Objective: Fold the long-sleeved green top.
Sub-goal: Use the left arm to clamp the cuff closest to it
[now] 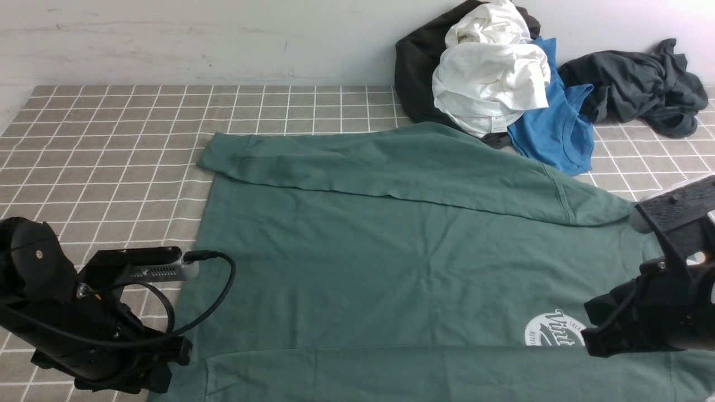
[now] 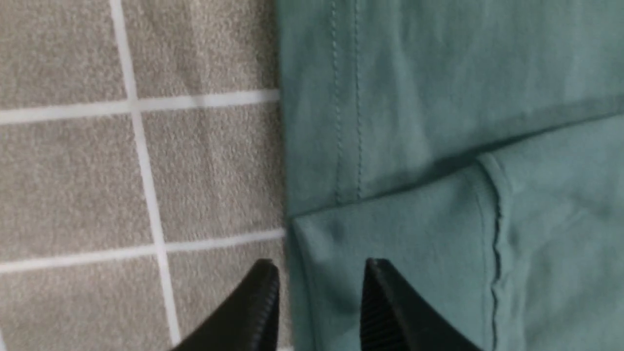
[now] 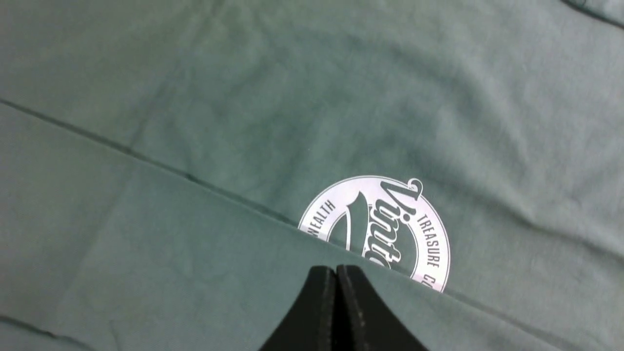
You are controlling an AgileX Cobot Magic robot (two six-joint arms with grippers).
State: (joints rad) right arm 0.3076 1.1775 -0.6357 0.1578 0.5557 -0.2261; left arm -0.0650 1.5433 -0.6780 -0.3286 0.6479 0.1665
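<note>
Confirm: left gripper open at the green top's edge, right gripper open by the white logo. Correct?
One thing is off: the right gripper is shut, not open. The right wrist view shows its fingers pressed together beside the white logo. The rest stands: the left gripper is open at the edge of the green top.

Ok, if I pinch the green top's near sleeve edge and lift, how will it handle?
Probably floppy: the green top lies flat with soft creases and its far sleeve drapes across the body, so a lifted edge would likely sag. Likely light, as the knit looks thin. It may drag rather than slide on the checked tablecloth, since both look matte.
</note>
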